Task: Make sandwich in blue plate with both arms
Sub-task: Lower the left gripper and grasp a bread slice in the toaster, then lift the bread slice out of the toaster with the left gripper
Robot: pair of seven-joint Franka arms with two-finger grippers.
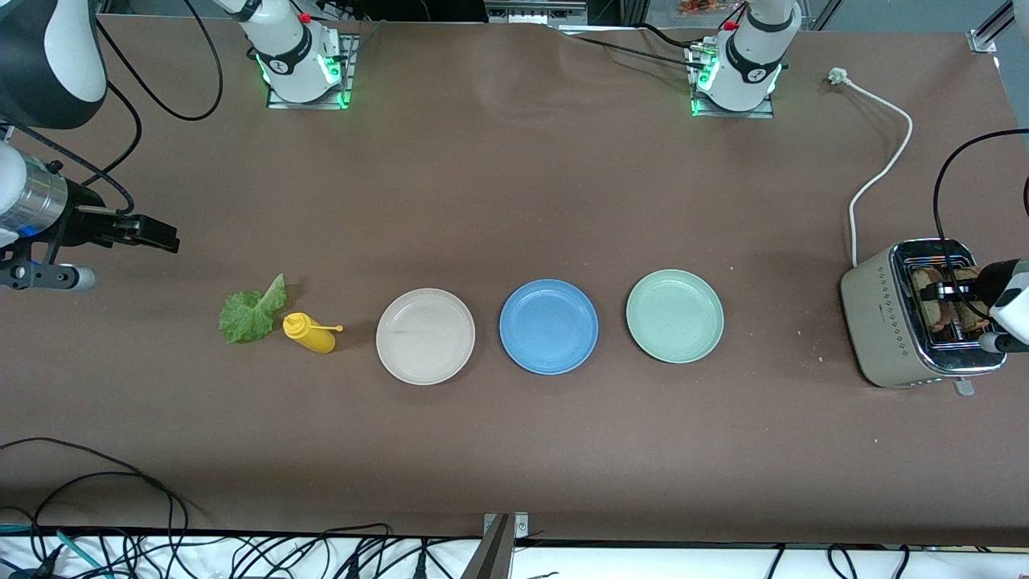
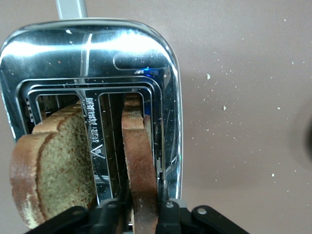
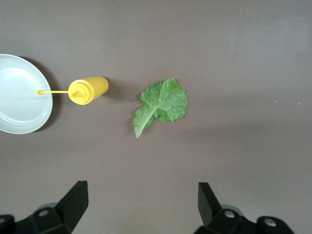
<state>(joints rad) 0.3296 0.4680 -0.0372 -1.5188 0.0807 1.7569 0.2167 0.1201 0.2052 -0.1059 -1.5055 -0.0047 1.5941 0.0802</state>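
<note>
The left gripper (image 2: 139, 214) should lift straight up, keeping the toast slice (image 2: 140, 165) off the slot walls of the toaster (image 1: 884, 314) — its fingers look pinched on that slice's edge. The right gripper (image 3: 139, 200) waits, spread wide, over the lettuce leaf (image 3: 162, 103); the blue plate (image 1: 549, 326) sits bare.

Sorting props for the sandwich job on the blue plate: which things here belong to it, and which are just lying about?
Belongs to the job:
- blue plate, bare
- two bread slices in the toaster; left gripper pinches one
- lettuce leaf, below the open right gripper

Lying about:
- beige plate
- mint-green plate
- yellow squeeze bottle
</note>
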